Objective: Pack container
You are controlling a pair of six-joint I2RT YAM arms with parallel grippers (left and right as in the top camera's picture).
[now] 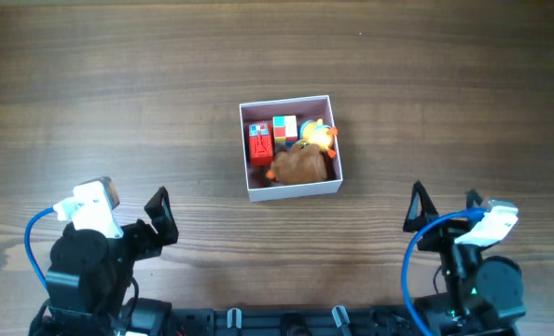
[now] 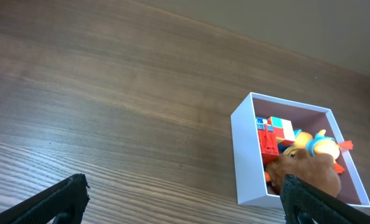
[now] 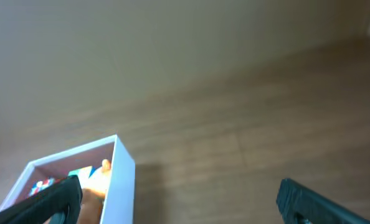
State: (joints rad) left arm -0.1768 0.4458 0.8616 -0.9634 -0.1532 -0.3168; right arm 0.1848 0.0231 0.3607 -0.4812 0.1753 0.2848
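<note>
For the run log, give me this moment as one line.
container: upright, holds red toy, colored block, yellow toy, brown plush | left jaws: open, empty | right jaws: open, empty

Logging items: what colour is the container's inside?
Dusty pink; container interior shows best from left wrist.

Under me spreads a dark brown wooden table (image 1: 118,93), its grain running in long streaks from side to side; past its far edge stands a plain beige wall (image 3: 141,43); the light falls soft and even, leaving a pale sheen on the wood.
</note>
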